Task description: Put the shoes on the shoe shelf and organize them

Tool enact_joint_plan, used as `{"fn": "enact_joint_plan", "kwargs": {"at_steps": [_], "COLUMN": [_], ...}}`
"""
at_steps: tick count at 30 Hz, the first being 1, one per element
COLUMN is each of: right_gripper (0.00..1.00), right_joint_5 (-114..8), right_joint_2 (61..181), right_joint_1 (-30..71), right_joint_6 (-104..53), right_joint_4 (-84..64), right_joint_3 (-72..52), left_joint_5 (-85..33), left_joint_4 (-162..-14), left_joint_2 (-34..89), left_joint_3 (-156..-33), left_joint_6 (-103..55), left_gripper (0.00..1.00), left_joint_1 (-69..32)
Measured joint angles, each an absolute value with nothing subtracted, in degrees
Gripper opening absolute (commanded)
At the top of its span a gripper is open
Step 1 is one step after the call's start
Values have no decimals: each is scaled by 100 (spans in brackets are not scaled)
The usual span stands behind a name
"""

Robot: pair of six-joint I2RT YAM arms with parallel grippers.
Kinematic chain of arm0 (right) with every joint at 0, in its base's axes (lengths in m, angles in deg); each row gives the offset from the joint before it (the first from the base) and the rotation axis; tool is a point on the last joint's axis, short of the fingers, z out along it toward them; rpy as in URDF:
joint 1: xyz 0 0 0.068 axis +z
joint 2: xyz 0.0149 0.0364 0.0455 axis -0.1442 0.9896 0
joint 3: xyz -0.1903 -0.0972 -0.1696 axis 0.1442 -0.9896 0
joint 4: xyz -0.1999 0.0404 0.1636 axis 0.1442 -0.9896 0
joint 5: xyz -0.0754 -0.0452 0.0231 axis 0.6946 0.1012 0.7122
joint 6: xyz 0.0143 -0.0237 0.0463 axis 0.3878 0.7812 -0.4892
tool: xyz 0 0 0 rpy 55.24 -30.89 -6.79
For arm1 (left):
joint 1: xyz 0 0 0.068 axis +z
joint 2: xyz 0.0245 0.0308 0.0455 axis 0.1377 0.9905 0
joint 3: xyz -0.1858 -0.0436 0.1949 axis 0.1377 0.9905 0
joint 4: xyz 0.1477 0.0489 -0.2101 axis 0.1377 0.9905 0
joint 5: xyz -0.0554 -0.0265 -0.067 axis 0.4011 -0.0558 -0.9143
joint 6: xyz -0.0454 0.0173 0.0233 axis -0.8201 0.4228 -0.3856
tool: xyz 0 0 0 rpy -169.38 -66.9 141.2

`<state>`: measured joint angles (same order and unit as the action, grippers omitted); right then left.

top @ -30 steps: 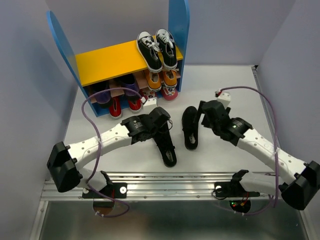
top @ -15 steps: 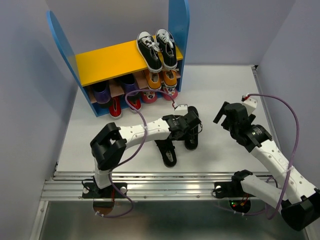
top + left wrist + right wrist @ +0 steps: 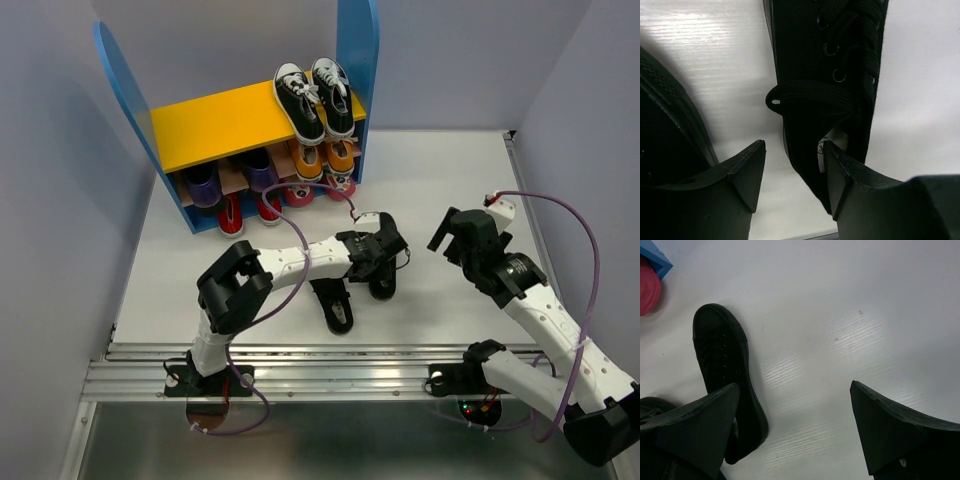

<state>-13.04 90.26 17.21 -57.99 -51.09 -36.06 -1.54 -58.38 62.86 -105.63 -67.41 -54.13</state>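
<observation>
Two all-black lace-up shoes [image 3: 338, 310] side by side on worktop [image 3: 450, 170]. Left claw [image 3: 792, 145] partly open, straddling one shoe's heel, not clamped. Right claw [image 3: 793, 387] wide open, empty, just right of them. Shoe shelf [image 3: 215, 122] at back holds other pairs [image 3: 313, 95].

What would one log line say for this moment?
left hand: open, over all-black shoe | right hand: open, empty

Your top view looks down from above and behind the arm bases [image 3: 205, 382] over the whole table [image 3: 430, 180] and shelf [image 3: 220, 125]. Both wrist views face the table, the left much nearer; all three show a black shoe [image 3: 830, 75].
</observation>
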Motion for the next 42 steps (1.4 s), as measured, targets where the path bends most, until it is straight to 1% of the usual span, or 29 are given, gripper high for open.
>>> {"fn": "enact_joint_plan", "kwargs": {"at_steps": [2, 3, 4, 6, 7, 14, 17, 20, 21, 23, 27, 29, 32, 38, 40, 42], "right_gripper": [98, 98, 98, 98, 98, 98, 98, 98, 98, 98, 98, 98, 98, 98, 98, 98], "right_joint_5": [-1328, -1339, -1355, -1376, -1394, -1433, -1422, -1403, -1392, -1381, -1313, -1241, -1164, -1136, -1149, -1178], "right_joint_2": [9026, 9024, 9024, 9024, 9022, 8978, 8939, 8939, 8939, 8937, 8797, 8622, 8465, 8513, 8554, 8576], "right_joint_1": [1721, 1721, 1721, 1721, 1721, 1721, 1721, 1721, 1721, 1721, 1721, 1721, 1721, 1721, 1721, 1721], "right_joint_6": [-5804, -5813, -5817, -5819, -5826, -5837, -5834, -5832, -5834, -5834, -5863, -5867, -5878, -5880, -5883, -5885], "right_joint_4": [-5120, -5122, -5124, -5120, -5122, -5144, -5146, -5159, -5161, -5161, -5163, -5165, -5168, -5163, -5165, -5165], "right_joint_3": [-3611, -3617, -3619, -3641, -3663, -3711, -3711, -3711, -3711, -3711, -3711, -3705, -3643, -3499, -3499, -3499], "left_joint_5": [-154, -156, -163, -182, -193, 56, 143, 246, 305, 390, 497, 521, 633, 1221, 1350, 1409], "left_joint_4": [-5836, -5820, -5814, -5844, -5879, -5477, -5119, -4688, -4583, -4502, -4450, -4386, -4172, -3796, -3508, -3329], "left_joint_2": [6430, 6483, 6520, 6555, 6555, 6518, 6220, 5617, 5217, 4747, 3414, 3007, 2614, 2568, 2675, 2819], "left_joint_3": [-10602, -10602, -10602, -10602, -10605, -10696, -10668, -10640, -10640, -10640, -10661, -10762, -11217, -12349, -12812, -13273], "left_joint_6": [-6759, -6767, -6780, -6805, -6805, -6726, -6590, -6411, -6328, -6208, -5865, -5716, -5471, -5163, -5089, -4988], "left_gripper": [58, 56, 40, 18, 0, 0, 0, 0, 0, 0, 0, 0, 0, 0, 0, 0], "left_joint_1": [-5413, -5413, -5413, -5413, -5413, -5415, -5424, -5437, -5450, -5465, -5513, -5515, -5535, -5513, -5391, -5039]}}
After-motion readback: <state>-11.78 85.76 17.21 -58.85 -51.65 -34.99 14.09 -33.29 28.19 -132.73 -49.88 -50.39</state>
